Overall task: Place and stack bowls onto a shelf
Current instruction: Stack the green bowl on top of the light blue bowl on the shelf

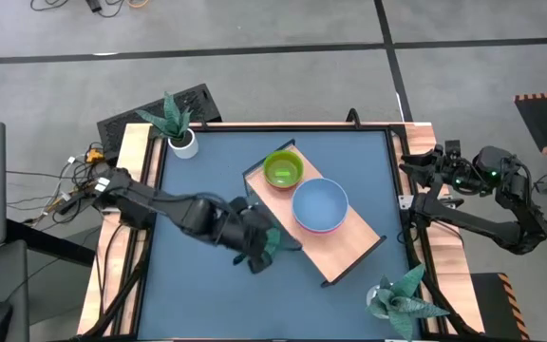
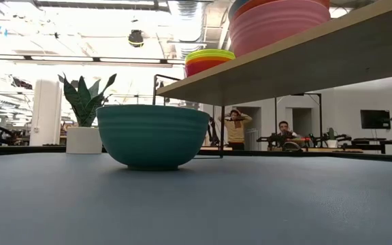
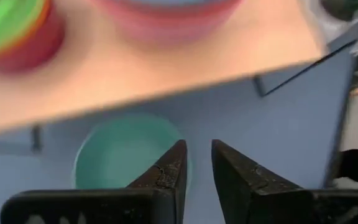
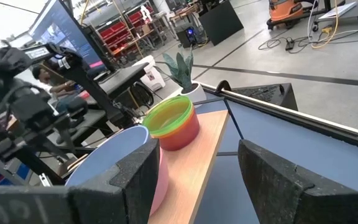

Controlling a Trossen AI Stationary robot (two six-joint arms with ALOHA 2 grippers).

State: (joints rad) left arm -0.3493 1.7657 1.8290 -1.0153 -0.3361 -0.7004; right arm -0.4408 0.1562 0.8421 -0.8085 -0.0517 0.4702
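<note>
The teal bowl (image 2: 153,136) stands upright on the blue table (image 1: 188,294), just beside the long near edge of the shelf (image 1: 345,252). The left gripper (image 3: 196,163) hangs right above its rim with fingers narrow and empty. The right gripper (image 4: 197,174), fingers wide, waits at the table's right edge, much farther away.

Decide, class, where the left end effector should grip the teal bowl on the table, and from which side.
Grip the teal bowl by its rim, probably from above. It sits upright with its mouth open, beside the shelf, and the left end effector hovers over it with fingers slightly apart, ready to straddle the thin wall.
</note>
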